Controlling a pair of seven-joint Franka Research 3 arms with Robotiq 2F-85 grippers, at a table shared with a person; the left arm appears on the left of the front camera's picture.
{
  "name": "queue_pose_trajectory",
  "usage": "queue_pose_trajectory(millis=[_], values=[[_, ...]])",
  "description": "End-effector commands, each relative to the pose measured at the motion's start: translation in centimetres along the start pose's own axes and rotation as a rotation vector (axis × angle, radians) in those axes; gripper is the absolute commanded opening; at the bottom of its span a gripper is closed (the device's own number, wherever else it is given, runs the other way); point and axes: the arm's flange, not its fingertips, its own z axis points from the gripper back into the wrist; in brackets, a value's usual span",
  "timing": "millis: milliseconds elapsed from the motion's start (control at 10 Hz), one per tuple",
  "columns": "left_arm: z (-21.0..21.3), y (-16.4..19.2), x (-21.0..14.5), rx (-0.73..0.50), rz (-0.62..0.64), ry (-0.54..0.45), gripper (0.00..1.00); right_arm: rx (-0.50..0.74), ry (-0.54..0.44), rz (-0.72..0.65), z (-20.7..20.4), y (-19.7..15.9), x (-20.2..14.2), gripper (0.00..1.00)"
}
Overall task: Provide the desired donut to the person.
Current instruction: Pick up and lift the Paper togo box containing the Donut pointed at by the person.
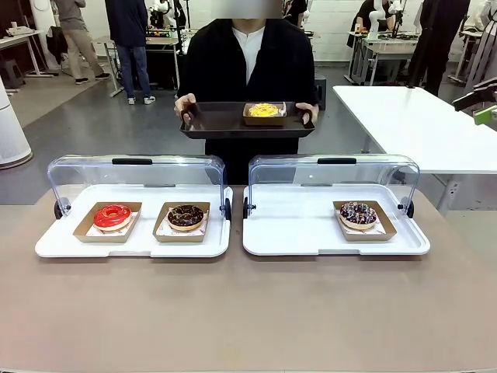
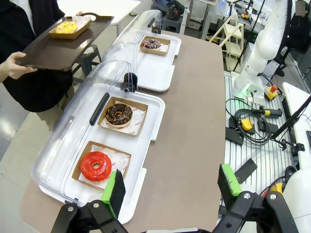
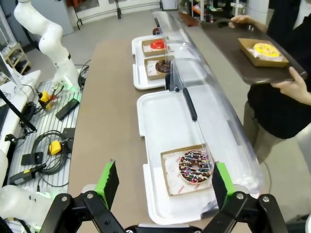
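The person (image 1: pixel 248 58) stands at the far side, both hands holding a dark brown tray (image 1: pixel 217 124) that carries a yellow donut (image 1: pixel 264 110) in a cardboard box. On the left white tray (image 1: pixel 132 245) sit a red donut (image 1: pixel 112 216) and a chocolate donut (image 1: pixel 185 217). A sprinkled chocolate donut (image 1: pixel 358 214) rests on the right white tray (image 1: pixel 295 233). My left gripper (image 2: pixel 171 183) is open above the table's left end, well away from the red donut (image 2: pixel 95 166). My right gripper (image 3: pixel 163 179) is open high up, well to the right of the sprinkled donut (image 3: pixel 195 166). Neither holds anything.
Both white trays have clear domed lids (image 1: pixel 136 175) swung open toward the person. The brown tabletop (image 1: pixel 248 311) in front of the trays is bare. A white table (image 1: pixel 411 124) stands at the back right. Cables and boxes (image 2: pixel 252 126) lie on the robot's side.
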Motion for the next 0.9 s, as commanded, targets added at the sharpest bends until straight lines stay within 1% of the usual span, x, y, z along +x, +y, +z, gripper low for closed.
queue_pose_trajectory(millis=[0, 800], values=[[0.11, -0.11, 0.08, -0.002, -0.007, -0.008, 1.0, -0.013, -0.002, -0.011, 0.12, 0.15, -0.48, 1.0], [0.11, -0.11, 0.08, -0.002, -0.007, -0.008, 1.0, -0.013, -0.002, -0.011, 0.12, 0.15, -0.48, 1.0]])
